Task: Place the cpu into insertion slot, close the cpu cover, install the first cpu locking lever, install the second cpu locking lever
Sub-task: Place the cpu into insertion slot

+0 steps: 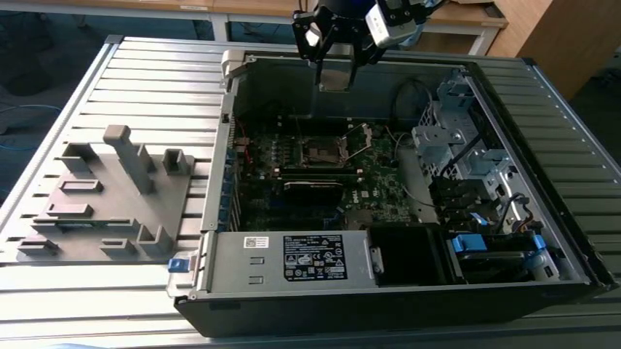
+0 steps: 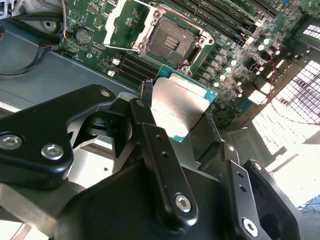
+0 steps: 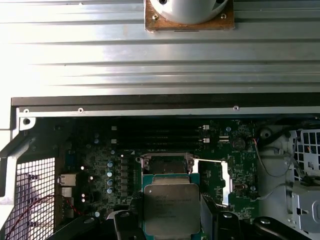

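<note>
We carry the cpu (image 2: pixel 180 106) in the gripper (image 1: pixel 336 78), its fingers closed on the chip's edges, at the upper centre of the exterior view.
The insertion slot (image 1: pixel 321 151) sits open mid-frame with the cpu cover (image 1: pixel 361 139) raised; we judge that a tilted or misrotated descent could damage the slot.

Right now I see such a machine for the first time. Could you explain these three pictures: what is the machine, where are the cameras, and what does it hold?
It is one robot arm with a gripper. The exterior view looks from outside at an open computer case on a ribbed metal table, beside a grey holder plate. Both wrist views come from cameras on the arm. The gripper is shut on a square processor chip above the circuit board. The socket is empty, its cover lifted.
</note>
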Robot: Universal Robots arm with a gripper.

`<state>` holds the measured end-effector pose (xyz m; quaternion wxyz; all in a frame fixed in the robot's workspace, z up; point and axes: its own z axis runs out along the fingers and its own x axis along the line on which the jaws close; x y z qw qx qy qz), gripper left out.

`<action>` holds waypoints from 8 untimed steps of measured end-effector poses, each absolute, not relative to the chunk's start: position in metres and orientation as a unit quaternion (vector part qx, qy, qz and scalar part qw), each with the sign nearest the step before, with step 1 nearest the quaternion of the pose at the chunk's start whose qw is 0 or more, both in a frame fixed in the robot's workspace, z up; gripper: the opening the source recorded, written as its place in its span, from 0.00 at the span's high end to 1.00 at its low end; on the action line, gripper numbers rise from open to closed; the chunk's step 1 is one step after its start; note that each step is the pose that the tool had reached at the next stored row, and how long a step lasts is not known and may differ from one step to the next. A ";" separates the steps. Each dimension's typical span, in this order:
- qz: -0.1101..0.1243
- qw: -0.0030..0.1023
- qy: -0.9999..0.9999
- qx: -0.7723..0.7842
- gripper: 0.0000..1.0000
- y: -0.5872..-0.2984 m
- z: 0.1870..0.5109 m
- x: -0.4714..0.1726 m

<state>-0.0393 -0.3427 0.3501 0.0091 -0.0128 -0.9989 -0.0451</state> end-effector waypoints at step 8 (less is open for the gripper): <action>-0.045 0.009 -0.999 -0.013 0.46 -0.343 0.348 -0.039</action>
